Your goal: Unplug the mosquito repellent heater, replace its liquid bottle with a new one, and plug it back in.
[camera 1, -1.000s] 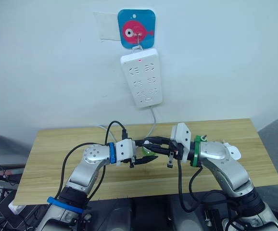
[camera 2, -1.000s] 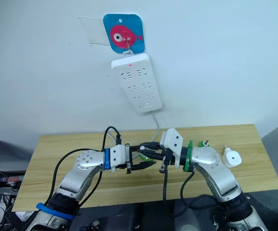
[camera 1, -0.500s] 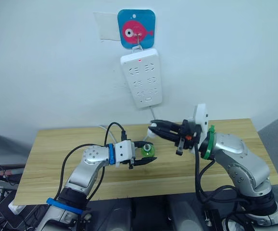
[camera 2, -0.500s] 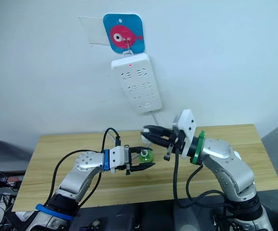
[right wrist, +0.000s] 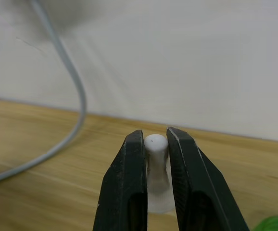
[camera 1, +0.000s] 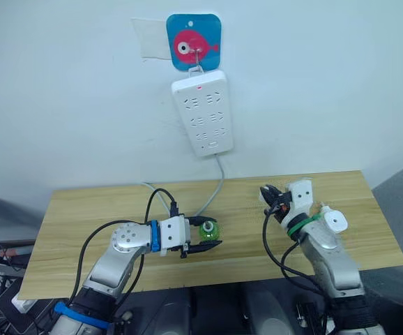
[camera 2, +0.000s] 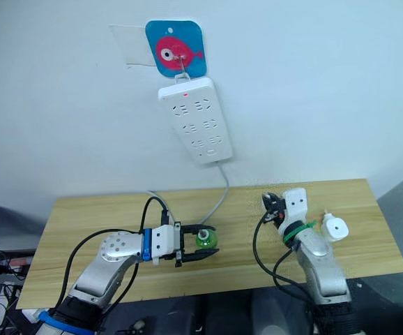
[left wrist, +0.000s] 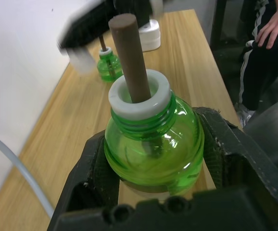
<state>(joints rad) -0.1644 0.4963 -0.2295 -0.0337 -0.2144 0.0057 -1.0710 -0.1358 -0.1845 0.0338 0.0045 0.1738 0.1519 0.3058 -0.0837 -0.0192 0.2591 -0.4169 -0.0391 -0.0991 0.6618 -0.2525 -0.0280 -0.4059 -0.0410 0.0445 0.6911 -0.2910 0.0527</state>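
Wooden surface (camera 1: 83, 216) is sitting against a white wall. A power strip (camera 1: 201, 112) is hanging above it from a blue fish hook (camera 1: 193, 42), its red light glowing and its cable (camera 1: 219, 183) trailing down to the surface. All its sockets are looking free.

Left gripper (camera 1: 214, 234) is hovering low over mid-surface, its fingers closing snugly around the belly of a green bottle (left wrist: 153, 149). The bottle is upright, its brown wick (left wrist: 129, 53) standing bare.

Right gripper (camera 1: 266, 193) is raised over the right part of the surface, its fingers nearly together and pinching a small white cap (right wrist: 156, 144).

Heater (camera 1: 334, 221) is lying unplugged on the surface just beside the right forearm. A second green bottle (left wrist: 109, 65) is standing near it.

Judgement: the swap step is in hand, with the new bottle uncapped and ready. The next move is calling for the cap to be dropped, the heater picked up, and wick and neck lined up squarely with its socket before twisting.

No brand, label or writing is reading clearly on anything.
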